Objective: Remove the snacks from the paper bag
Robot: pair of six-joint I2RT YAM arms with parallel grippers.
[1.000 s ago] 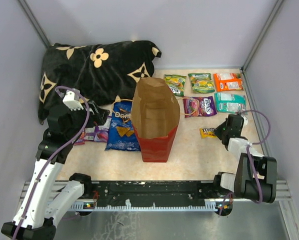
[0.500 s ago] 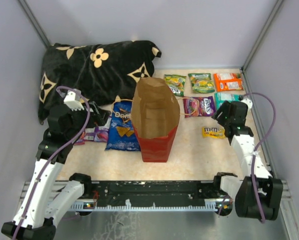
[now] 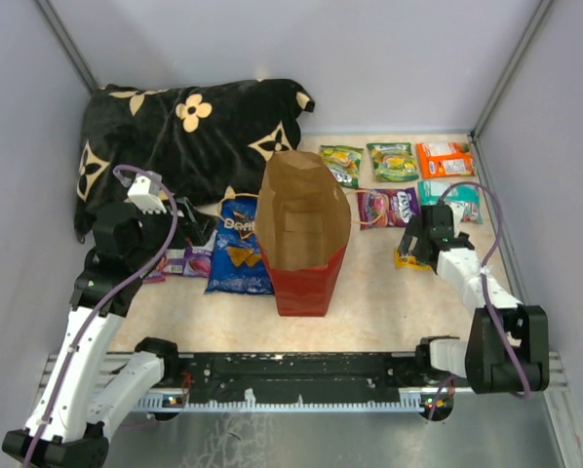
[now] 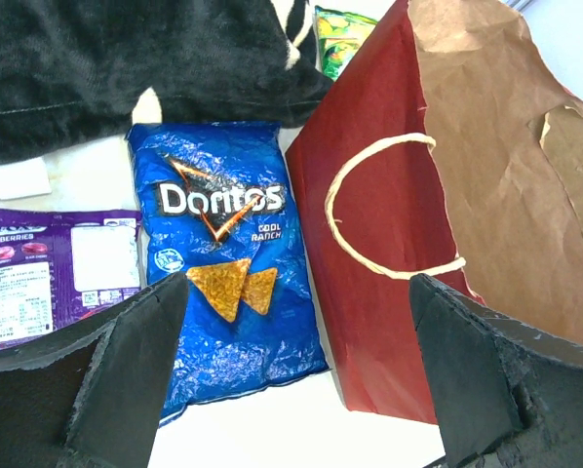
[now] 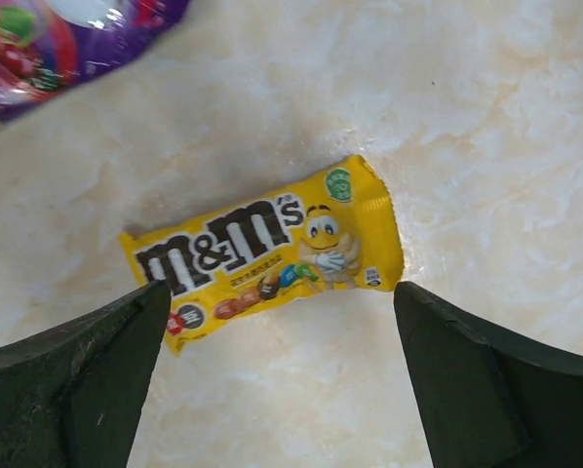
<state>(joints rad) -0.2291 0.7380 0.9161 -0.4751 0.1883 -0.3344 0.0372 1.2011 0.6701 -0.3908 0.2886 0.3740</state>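
Note:
The red paper bag [image 3: 304, 234] stands upright and open mid-table, and its brown inside shows no packet from above. My left gripper [image 3: 182, 227] hovers open to its left, over the blue Doritos bag [image 4: 228, 253] and beside the paper bag's red wall [image 4: 389, 244], holding nothing. My right gripper [image 5: 280, 292] is open just above the yellow M&M's pack [image 5: 267, 249], which lies flat on the table. In the top view the right gripper [image 3: 421, 239] partly covers that pack [image 3: 405, 260].
Green [image 3: 342, 162], second green [image 3: 393, 161], orange [image 3: 445, 158], teal [image 3: 452, 199] and purple [image 3: 389, 207] packets lie in rows at the back right. Another purple packet [image 4: 58, 273] lies left of the Doritos. A black flower-patterned pillow [image 3: 184, 146] fills the back left corner.
My right gripper has gone from shut to open, leaving the M&M's pack on the table, and has swung left over it. The left arm has not moved.

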